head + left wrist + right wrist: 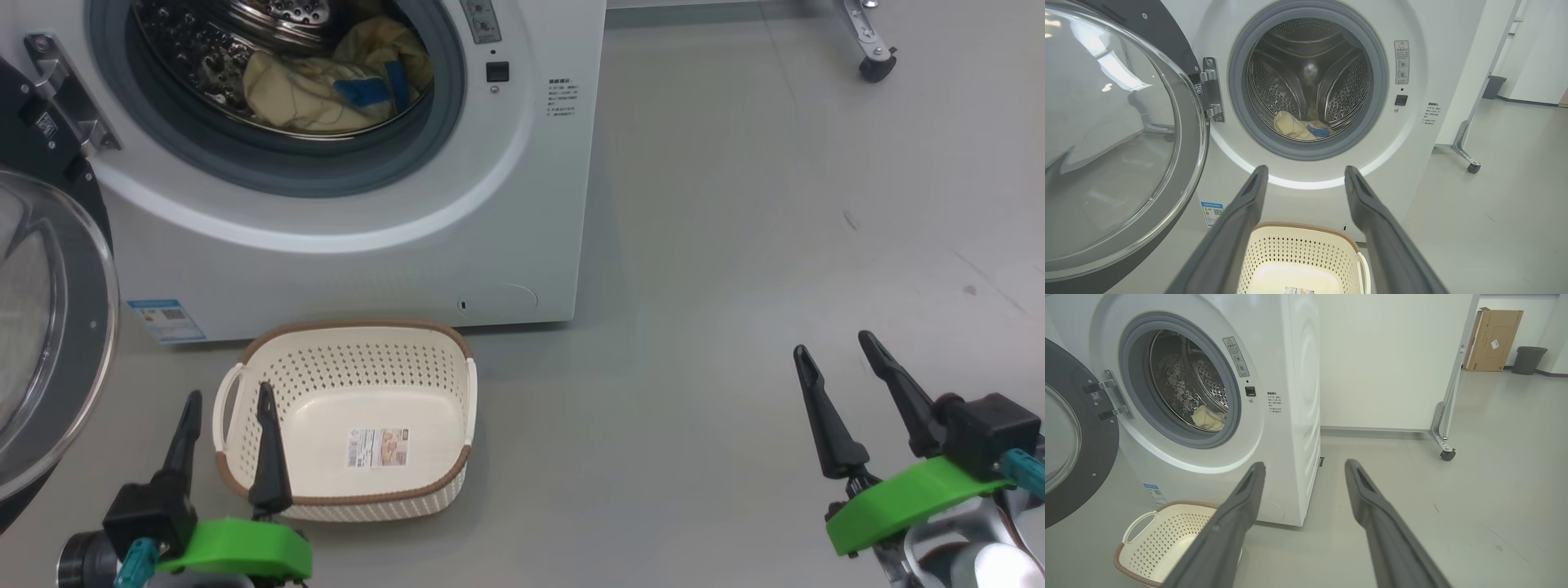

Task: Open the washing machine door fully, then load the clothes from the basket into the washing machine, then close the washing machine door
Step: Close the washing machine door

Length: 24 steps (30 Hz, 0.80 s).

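Writing first: a blue energy sticker [166, 320] sits on the lower front corner of the washing machine [522, 212], print too small to read. Small block of dark text [563, 98] right of the drum opening, unreadable. Grey warning label [1401, 61] with a triangle symbol and pictograms sits above the black latch socket [1401, 100], clearest in the left wrist view. Label sticker [378, 447] on the floor of the basket [351, 333] has a barcode and a picture, text not legible. Tiny code tag by the hinge [1198, 89].

Clothes [326, 86] lie in the steel drum, cream with blue bands. The basket stands on the floor just in front of the machine and holds just its sticker. Washing machine door [57, 343] is swung wide open to the left.

Left tool [229, 392]: fingers spread wide, holding nothing, above the basket's left end. Right tool [833, 344]: also wide open, empty, over the floor well right of the machine.

Right wrist view adds the machine's side panel, a white partition on a caster [1447, 454], a cardboard box [1492, 335] and a grey bin [1529, 359]. Left wrist view looks straight into the drum. Head view gives both tools at once.
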Available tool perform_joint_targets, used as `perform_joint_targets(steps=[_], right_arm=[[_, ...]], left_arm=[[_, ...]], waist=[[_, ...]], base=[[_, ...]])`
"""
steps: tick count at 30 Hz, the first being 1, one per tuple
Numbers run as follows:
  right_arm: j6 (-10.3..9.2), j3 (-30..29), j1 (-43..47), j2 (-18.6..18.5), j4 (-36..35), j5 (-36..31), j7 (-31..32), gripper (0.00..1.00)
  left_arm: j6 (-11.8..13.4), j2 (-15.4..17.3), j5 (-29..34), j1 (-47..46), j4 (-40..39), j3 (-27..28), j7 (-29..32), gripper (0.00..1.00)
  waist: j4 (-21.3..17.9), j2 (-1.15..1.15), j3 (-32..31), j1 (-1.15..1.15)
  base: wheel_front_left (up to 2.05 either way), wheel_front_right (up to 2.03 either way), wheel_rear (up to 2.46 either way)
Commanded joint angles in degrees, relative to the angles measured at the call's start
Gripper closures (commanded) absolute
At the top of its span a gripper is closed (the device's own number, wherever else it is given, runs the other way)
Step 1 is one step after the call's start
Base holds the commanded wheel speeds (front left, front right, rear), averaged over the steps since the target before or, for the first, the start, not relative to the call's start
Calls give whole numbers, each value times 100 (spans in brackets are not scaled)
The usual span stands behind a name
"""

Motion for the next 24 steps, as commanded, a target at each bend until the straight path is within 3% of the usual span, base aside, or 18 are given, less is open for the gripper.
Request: perform_joint_targets(steps=[1,24], right_arm=[[-16,105,-170,-52,-192,57,-35,0],[-16,46,-183,-52,-166,35,-42,0]], left_arm=[[45,164,12,-153,-203,208,-30,0],[86,361,26,-177,-212,185,-36,0]], waist=[[-1,0,1,0],[120,0,52,0]], base=[[-109,109,0],[-15,15,0]])
